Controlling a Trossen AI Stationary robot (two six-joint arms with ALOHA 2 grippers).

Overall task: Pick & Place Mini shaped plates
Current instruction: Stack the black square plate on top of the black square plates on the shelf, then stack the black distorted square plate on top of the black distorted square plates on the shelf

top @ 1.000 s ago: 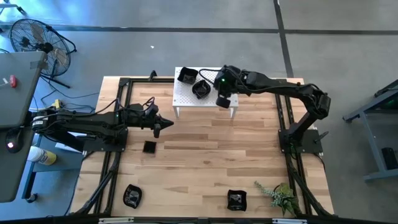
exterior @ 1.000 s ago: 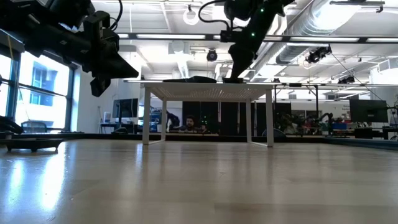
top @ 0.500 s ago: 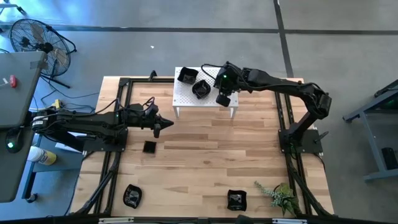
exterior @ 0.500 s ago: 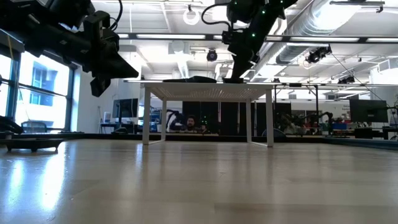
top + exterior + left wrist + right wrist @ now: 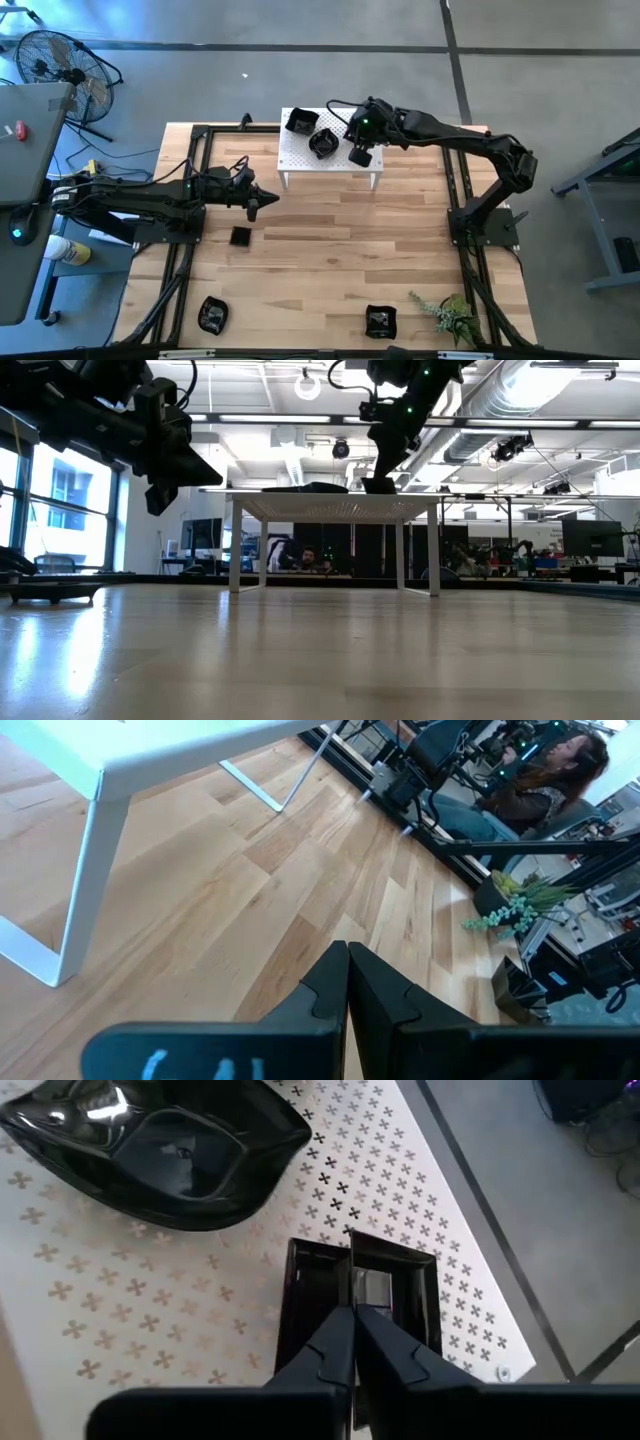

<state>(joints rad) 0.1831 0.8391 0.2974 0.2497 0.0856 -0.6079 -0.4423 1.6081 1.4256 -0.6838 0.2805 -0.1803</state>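
The table [image 5: 330,270] is a light wooden top with dark rails along both sides. At its far edge stands a white perforated stand [image 5: 300,158] on thin legs.

The right arm [image 5: 470,145] reaches from the right side over the stand. The left arm [image 5: 140,195] lies across the table's left side, off the stand.

The right gripper [image 5: 354,140] hangs over the stand's right part. In its wrist view its fingers [image 5: 330,1350] are pressed together on the thin wall of a small square plate [image 5: 400,1285], which is tipped up off the stand. The low view shows the gripper [image 5: 378,480] pointing down at the stand's top.

The left gripper [image 5: 272,198] hovers above bare wood, in front of the stand's left leg. Its fingers [image 5: 325,985] are closed against each other and hold nothing.

Two more plates sit on the stand's left part: a square one [image 5: 298,123] at the far left corner and a wavy-edged one [image 5: 322,143] just beside it. In the right wrist view the wavy plate [image 5: 160,1150] lies near the square plate, apart from it.

Three plates lie on the wood: one [image 5: 240,236] near the left gripper, one [image 5: 212,314] at the near left, one [image 5: 380,321] at the near centre.

A green sprig [image 5: 450,315] lies at the near right corner.
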